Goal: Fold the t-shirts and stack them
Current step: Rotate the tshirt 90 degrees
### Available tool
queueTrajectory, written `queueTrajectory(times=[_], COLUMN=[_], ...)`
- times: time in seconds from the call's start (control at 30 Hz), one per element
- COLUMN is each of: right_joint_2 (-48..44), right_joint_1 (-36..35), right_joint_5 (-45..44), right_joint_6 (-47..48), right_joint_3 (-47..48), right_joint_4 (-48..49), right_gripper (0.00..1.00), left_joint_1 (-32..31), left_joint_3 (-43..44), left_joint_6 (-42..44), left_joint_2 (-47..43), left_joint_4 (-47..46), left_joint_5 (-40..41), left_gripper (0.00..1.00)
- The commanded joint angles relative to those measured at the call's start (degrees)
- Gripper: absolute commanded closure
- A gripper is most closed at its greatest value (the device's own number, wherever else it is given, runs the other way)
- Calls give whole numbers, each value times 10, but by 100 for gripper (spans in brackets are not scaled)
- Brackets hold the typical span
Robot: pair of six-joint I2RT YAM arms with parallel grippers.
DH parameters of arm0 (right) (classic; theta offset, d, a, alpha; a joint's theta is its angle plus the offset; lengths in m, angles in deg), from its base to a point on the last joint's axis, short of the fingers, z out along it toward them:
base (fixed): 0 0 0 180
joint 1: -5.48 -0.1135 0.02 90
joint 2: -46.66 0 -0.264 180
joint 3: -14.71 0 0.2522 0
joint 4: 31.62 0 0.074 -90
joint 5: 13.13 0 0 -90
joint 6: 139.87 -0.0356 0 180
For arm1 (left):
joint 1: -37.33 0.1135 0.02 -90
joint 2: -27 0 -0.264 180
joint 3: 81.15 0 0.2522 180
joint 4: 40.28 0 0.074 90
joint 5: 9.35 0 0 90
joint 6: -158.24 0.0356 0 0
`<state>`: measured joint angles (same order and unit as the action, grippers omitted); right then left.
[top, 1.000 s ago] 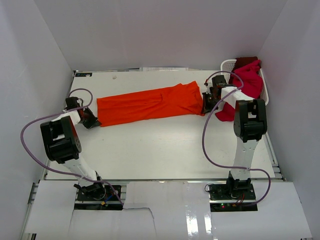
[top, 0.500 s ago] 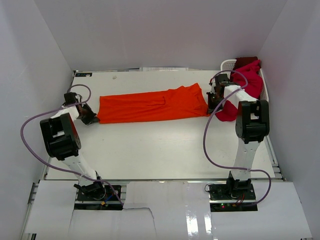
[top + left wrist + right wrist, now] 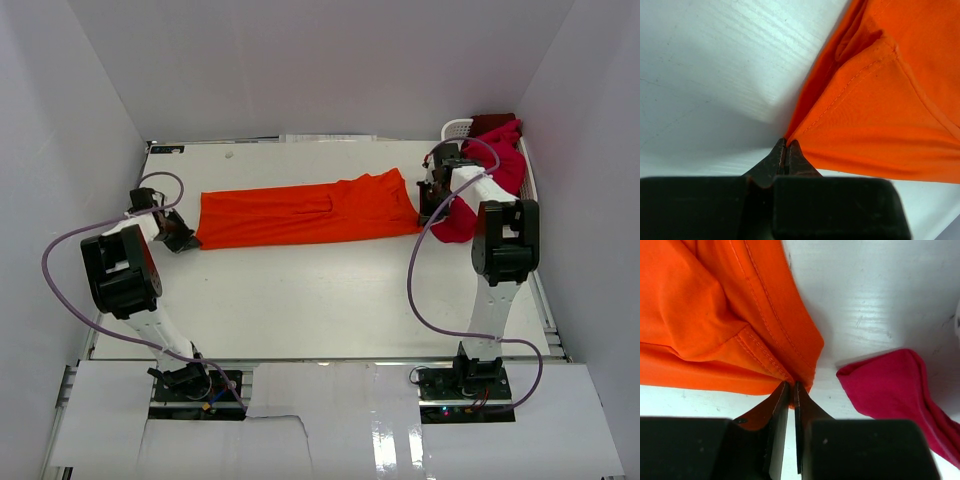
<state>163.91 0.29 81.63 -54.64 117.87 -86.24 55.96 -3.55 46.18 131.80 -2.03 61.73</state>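
The orange t-shirt [image 3: 305, 210] lies as a long, smooth band across the far half of the table [image 3: 300, 300], its stitched hems showing. The left gripper [image 3: 183, 238] is clamped on its left corner and the right gripper [image 3: 428, 208] on its right corner, both closed tight on the cloth. A crimson t-shirt [image 3: 497, 170] spills from the basket [image 3: 457, 128] nearby.

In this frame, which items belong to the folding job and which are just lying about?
Part of the job: orange t-shirt, pinched at its ends by the left gripper and right gripper; crimson t-shirt; dark red t-shirt.

Lying about: white basket; purple cables.
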Motion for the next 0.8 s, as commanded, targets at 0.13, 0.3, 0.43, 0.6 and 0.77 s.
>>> queueTrajectory(times=[0.13,0.3,0.43,0.6,0.77], right_joint_2=[42,77,104,126,154], right_joint_1=[8,8,8,11,15], right_joint_5=[8,20,25,21,32], right_joint_6=[-11,-16,-20,-21,-26], right_joint_3=[75,103,135,161,191], right_joint_4=[-9,-6,-9,-24,-24], right_gripper=[92,92,92,92,92], left_joint_1=[6,6,6,5,2], left_joint_3=[-54,-88,-122,-130,-143], left_joint_6=[-8,-18,-42,-58,-62], left_joint_2=[-41,-63,-86,-103,-150], left_joint_4=[-13,-12,-5,20,38], left_joint_5=[-13,-24,-24,-20,-40], left_gripper=[100,100,100,100,100])
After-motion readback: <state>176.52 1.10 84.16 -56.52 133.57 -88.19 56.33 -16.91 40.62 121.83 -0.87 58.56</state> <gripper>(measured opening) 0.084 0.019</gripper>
